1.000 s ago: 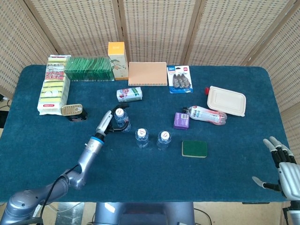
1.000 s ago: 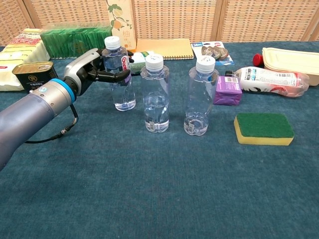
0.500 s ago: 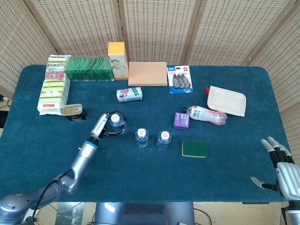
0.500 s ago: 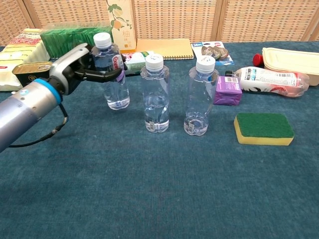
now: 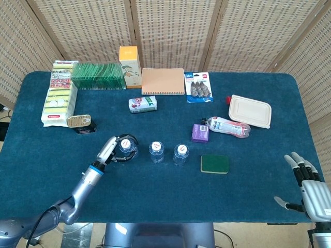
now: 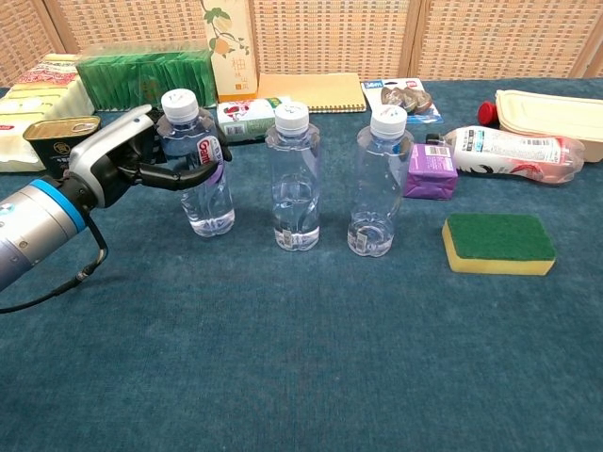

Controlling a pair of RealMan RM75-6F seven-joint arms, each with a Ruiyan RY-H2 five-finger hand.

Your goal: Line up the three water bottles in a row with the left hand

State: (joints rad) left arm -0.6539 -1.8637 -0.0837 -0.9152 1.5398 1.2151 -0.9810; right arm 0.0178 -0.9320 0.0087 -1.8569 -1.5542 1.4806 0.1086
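Three clear water bottles with white caps are upright, two standing on the blue table and the leftmost held just above it. My left hand (image 6: 122, 160) (image 5: 110, 150) grips the leftmost bottle (image 6: 195, 165) (image 5: 126, 146) around its upper body, fingers wrapped about the label. The middle bottle (image 6: 293, 179) (image 5: 156, 151) and the right bottle (image 6: 378, 184) (image 5: 180, 153) stand free to its right, roughly level with it. My right hand (image 5: 310, 187) hangs open at the table's front right corner, far from the bottles, holding nothing.
A green and yellow sponge (image 6: 498, 243) lies right of the bottles. A purple box (image 6: 429, 169) and a lying bottle (image 6: 513, 153) sit behind it. A tin can (image 6: 58, 138), a small carton (image 6: 248, 118), a notebook (image 5: 163, 81) and packets (image 5: 59, 93) lie further back.
My left hand has carried the leftmost bottle toward the table's front and slightly left, bringing it level with the other two. The right hand has barely shifted.
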